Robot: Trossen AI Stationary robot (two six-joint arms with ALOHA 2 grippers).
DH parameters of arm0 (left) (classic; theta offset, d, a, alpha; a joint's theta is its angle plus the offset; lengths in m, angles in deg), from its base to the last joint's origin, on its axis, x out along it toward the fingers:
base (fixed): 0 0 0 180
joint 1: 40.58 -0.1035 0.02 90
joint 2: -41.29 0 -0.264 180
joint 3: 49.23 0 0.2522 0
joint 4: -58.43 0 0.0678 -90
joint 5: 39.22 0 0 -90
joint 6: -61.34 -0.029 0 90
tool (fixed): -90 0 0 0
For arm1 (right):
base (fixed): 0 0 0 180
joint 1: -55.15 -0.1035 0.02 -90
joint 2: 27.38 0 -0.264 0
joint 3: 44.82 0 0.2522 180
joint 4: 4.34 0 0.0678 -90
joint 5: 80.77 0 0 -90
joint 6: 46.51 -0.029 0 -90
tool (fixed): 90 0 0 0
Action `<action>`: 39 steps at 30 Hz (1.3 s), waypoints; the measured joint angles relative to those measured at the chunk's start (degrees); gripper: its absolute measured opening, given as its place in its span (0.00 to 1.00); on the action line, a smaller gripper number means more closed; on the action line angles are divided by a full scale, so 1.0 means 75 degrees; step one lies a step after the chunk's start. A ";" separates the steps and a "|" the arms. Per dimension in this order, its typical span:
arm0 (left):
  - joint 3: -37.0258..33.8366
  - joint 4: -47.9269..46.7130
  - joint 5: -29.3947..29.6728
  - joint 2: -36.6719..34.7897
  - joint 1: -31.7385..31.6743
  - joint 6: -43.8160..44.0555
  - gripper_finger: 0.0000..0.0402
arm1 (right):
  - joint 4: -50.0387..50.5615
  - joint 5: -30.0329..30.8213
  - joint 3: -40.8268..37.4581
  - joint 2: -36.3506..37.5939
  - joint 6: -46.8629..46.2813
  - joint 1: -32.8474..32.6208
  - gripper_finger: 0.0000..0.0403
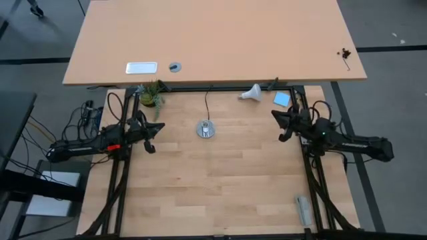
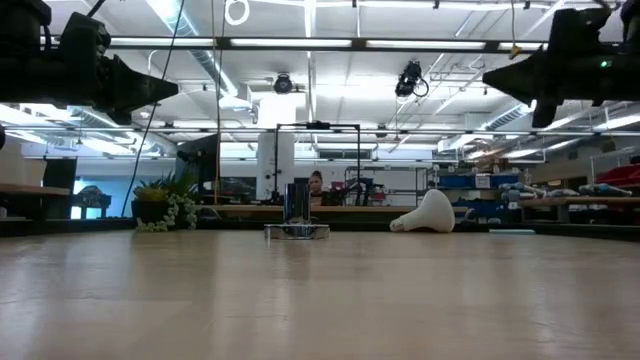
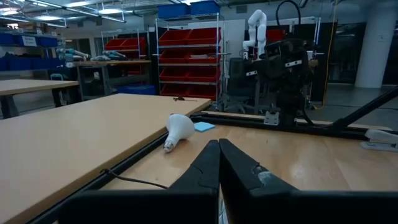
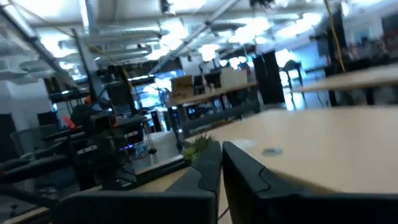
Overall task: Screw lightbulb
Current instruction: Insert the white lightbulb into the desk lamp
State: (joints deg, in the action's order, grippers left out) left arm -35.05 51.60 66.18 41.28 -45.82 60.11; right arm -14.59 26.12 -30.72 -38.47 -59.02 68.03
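Note:
The white lightbulb (image 1: 251, 93) lies on its side on the table near the far edge, right of centre; it also shows in the low view (image 2: 425, 213) and the left wrist view (image 3: 178, 130). The round silver socket (image 1: 206, 129) with its black cord stands at the table's middle. My left gripper (image 1: 153, 138) hovers shut and empty at the table's left. My right gripper (image 1: 282, 126) hovers shut and empty at the table's right, nearer than the bulb.
A small green plant (image 1: 151, 94) stands at the far left. A blue square (image 1: 282, 99) lies right of the bulb. A grey object (image 1: 303, 209) lies at the near right. A larger tan table (image 1: 213, 40) stands beyond the far edge.

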 joint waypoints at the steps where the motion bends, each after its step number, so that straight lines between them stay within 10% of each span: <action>1: 0.0001 -0.0001 0.0000 0.0000 0.0000 0.0000 0.02 | -0.0063 0.0128 0.0000 -0.0205 -0.0157 0.0003 0.09; 18: 0.0001 0.0001 -0.0001 0.0000 0.0001 0.0000 0.02 | 0.0620 0.0701 0.2792 -0.4813 0.0971 0.0898 0.25; 31: 0.0001 -0.0002 0.0001 0.0000 0.0001 0.0000 0.02 | 0.5330 -0.1642 0.6941 -0.7945 0.2629 0.2594 0.28; 39: -0.0001 -0.0002 -0.0001 0.0000 -0.0001 0.0000 0.02 | 0.6061 -0.2648 0.8047 -0.9491 0.3939 0.3064 0.36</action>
State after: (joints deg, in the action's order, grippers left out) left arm -35.06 51.59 66.17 41.28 -45.83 60.11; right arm 30.87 6.26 29.63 -109.64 -29.48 91.01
